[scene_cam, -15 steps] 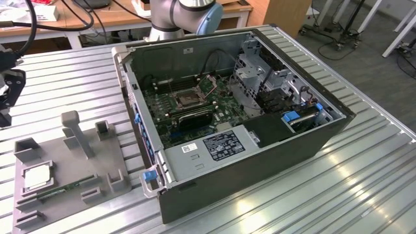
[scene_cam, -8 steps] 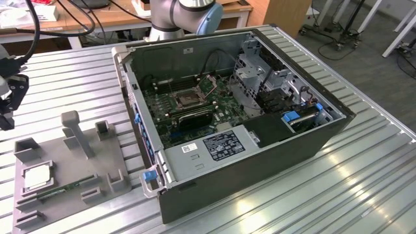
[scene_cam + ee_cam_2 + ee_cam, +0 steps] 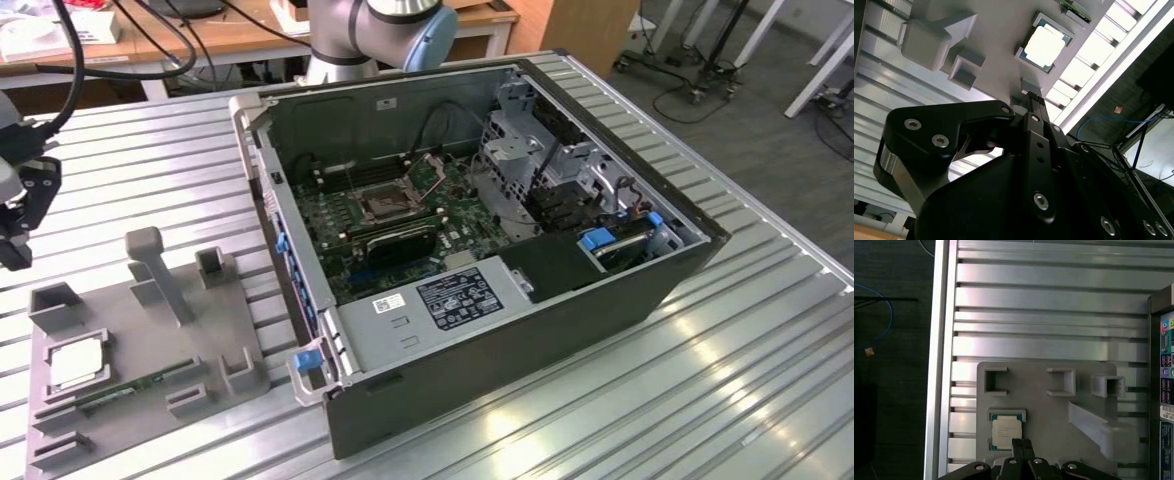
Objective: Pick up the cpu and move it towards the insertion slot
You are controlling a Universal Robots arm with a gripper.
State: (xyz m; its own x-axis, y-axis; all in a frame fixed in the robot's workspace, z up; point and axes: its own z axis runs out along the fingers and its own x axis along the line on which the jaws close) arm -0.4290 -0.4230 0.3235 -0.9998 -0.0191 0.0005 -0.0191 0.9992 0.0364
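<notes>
Silvery on top and green at the rim, the cpu (image 3: 1006, 432) lies flat in its bracketed seat on the grey fixture plate (image 3: 1049, 405). In both wrist views my gripper (image 3: 1022, 444) hangs above that plate, and its tips show just over one edge of the chip. My fingers (image 3: 1035, 102) are pressed together with nothing between them, so I am holding nothing.

Reading the exterior view as a clock face, my gripper (image 3: 16, 255) sits at nine o'clock, at the exterior view's left, raised above the slatted metal table (image 3: 694, 400). The plate lies at about eight o'clock. On it the cpu (image 3: 74, 360) rests at roughly five o'clock from my fingertips. A thin green memory stick (image 3: 134, 388) lies just beside the chip, at four o'clock from it.

The open computer case (image 3: 534, 330) lies on its side near the middle of the picture, open face up. The insertion slot (image 3: 388, 205), a dark square in a silver frame, sits on the green motherboard (image 3: 334, 250) inside. It is at about two o'clock from the cpu and well apart from it.
</notes>
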